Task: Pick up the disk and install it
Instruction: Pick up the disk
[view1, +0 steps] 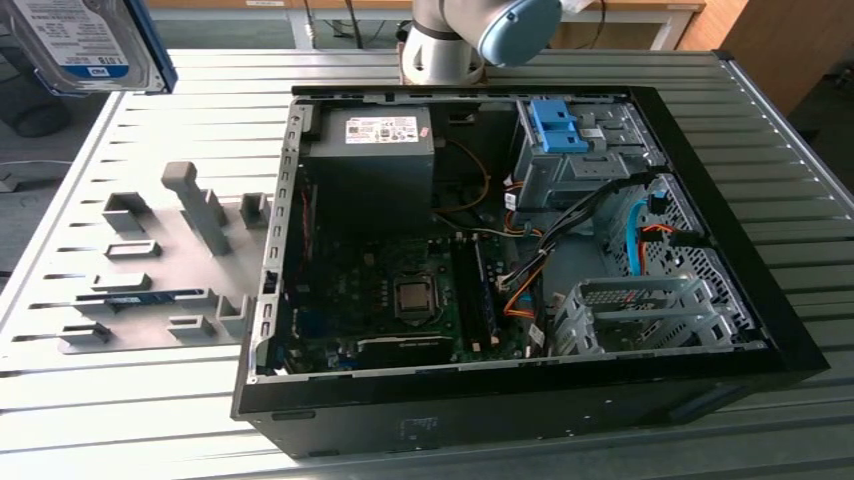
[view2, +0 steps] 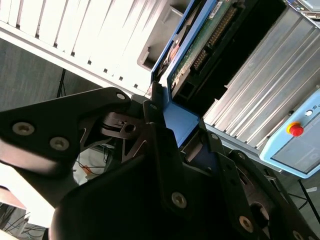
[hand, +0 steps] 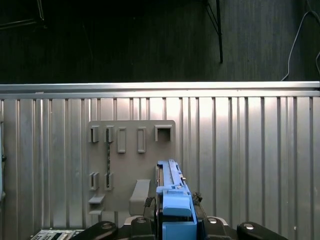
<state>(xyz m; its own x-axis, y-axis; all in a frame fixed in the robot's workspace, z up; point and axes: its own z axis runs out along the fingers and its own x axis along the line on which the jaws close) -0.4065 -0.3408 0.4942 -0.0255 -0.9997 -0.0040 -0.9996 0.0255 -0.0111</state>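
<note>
Exterior view first: the disk (view1: 83, 45) is up in the air at the far left corner of the shot, well above the slatted metal table (view1: 160, 420) and well apart from the open computer case (view1: 747, 300). You can see its white-and-blue label and a strip of the blue rail along its right edge.

The base of the arm (view1: 447, 45) stands at the far side of the table, just behind the case.

In the second wrist view the gripper (view2: 181, 125) is closed down on the disk's blue frame, with its black fingers (view2: 157, 131) on either side of it. The exact contact spots are partly hidden behind the gripper body, so I'd say it looks like a firm pinch on the rail rather than on the metal body. The green circuit board side of the drive faces this camera. A light blue teach pendant (view2: 295, 137) with a red button sits on the table, by its edge.

The first wrist view shows the disk edge-on, with the grey fixture plate (hand: 131, 150) lying on the table beneath it.

Inside the case, there's a blue bracket (view1: 558, 125) at the far right, a power supply (view1: 374, 165) with a white sticker at the far left, and a grey drive cage (view1: 641, 312) at the near right. The motherboard (view1: 387, 300) lies flat in the middle.
</note>
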